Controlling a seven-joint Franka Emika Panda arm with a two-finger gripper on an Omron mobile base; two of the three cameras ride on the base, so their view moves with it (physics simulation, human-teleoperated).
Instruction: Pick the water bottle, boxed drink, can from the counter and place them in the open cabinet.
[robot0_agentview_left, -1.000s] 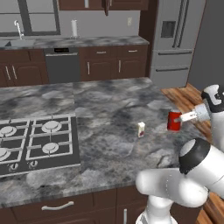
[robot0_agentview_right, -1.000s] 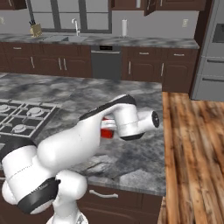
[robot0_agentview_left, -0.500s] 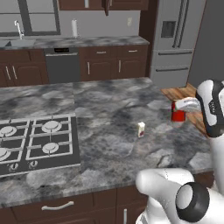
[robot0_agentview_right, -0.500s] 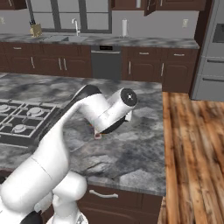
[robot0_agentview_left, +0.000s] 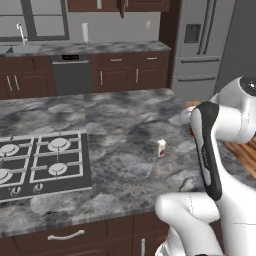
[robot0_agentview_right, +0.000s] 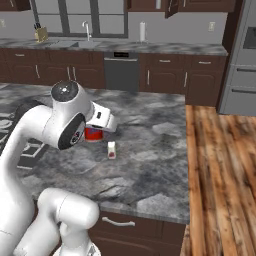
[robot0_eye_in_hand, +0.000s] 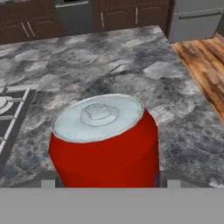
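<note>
My gripper (robot0_eye_in_hand: 107, 179) is shut on the red can (robot0_eye_in_hand: 105, 144) with the silver top; a finger stands on each side of its lower body. In the right base view the can (robot0_agentview_right: 93, 133) hangs just over the grey marbled counter (robot0_agentview_right: 155, 150), partly behind my forearm. The small cream boxed drink (robot0_agentview_right: 112, 150) stands upright on the counter (robot0_agentview_left: 120, 130) a little to the can's right; it is the boxed drink (robot0_agentview_left: 161, 148) near the middle in the left view. The open cabinet (robot0_agentview_right: 200, 5) is at the top edge. A pale shape inside is cut off; I cannot tell whether it is the water bottle.
A gas cooktop (robot0_agentview_left: 42, 162) is set into the counter at the left. A wooden floor (robot0_agentview_right: 220, 170) runs past the counter's right end. A paper towel roll (robot0_agentview_right: 142, 31) and a sink are on the far counter, a fridge (robot0_agentview_left: 202, 45) beyond.
The arm has swung round with the can still held, carrying it a little left and up in the right base view. The boxed drink has stayed put.
</note>
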